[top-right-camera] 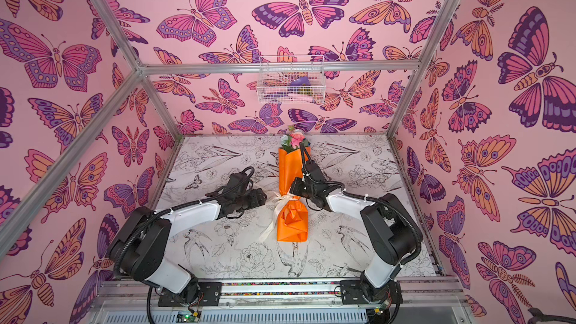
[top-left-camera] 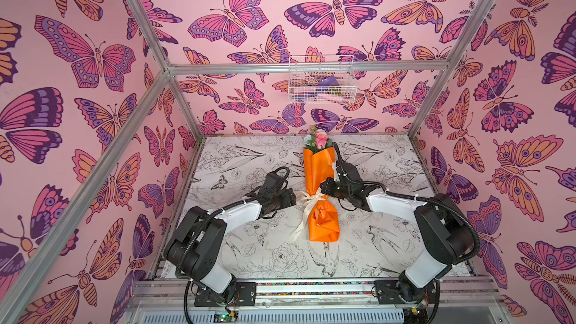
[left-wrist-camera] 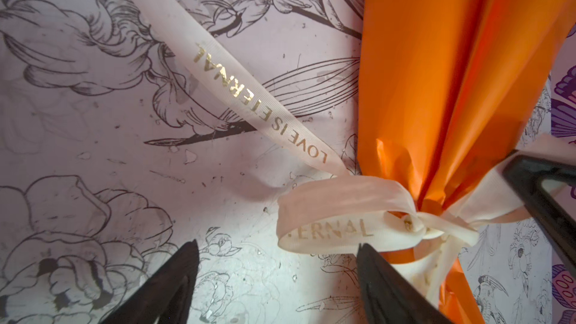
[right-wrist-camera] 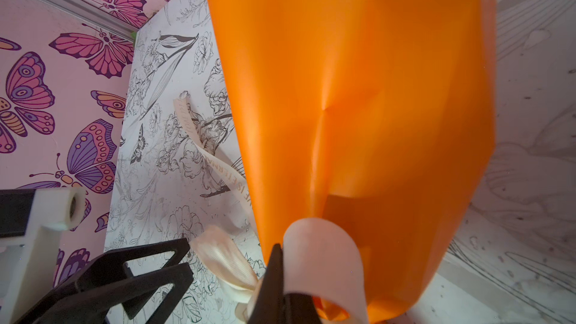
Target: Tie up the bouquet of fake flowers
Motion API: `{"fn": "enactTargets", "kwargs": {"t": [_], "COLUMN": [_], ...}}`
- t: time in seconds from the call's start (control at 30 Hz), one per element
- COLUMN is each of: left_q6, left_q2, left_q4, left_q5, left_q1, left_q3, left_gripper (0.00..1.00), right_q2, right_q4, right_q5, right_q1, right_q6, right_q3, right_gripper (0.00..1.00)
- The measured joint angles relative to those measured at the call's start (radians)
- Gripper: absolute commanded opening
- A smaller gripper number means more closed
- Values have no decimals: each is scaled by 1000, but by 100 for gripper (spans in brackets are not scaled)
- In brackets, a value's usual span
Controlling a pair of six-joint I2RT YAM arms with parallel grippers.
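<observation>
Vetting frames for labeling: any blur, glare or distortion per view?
Left wrist view: ribbon lettering is crisp, and the corners are dimmer. Right wrist view: the bouquet fills the frame, close and soft, with sheen along a crease; the white bracket at the edge looks smeared. Both top views: strong wide-angle perspective on the frame rail, even light, no glare.

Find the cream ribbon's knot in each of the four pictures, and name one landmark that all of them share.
Top view: ribbon knot near the picture's centre, between the two arms.
Top view: again near the centre, between the arms.
Left wrist: in the picture's lower right, close and sharp.
Right wrist: at the picture's bottom edge, partly hidden.
Shared landmark: the orange wrapper, pinched in at the knot.
</observation>
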Motion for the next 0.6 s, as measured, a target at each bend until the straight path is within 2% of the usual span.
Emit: {"fn": "enactTargets", "kwargs": {"t": [0.17,0.4,0.5,0.6], "left_q6": [-24,-60,-70,-76], "left_q2": [34,121,134,145], "left_q4": [49,119,134,151], "left_q5": [6,52,65,82], "left_q1": [0,0,-1,-2], "left_q3": [0,3,3,3], "left_gripper": [78,63,49,22], "right_q2": [0,0,0,0], "right_q4": [0,0,0,1], "right_q5": [-3,-3,-4,-8], "right_q1": [0,0,0,0], "right_q6": [0,0,0,0], "right_q3": [0,-1,-1,-1], "right_gripper": [0,0,0,0]}}
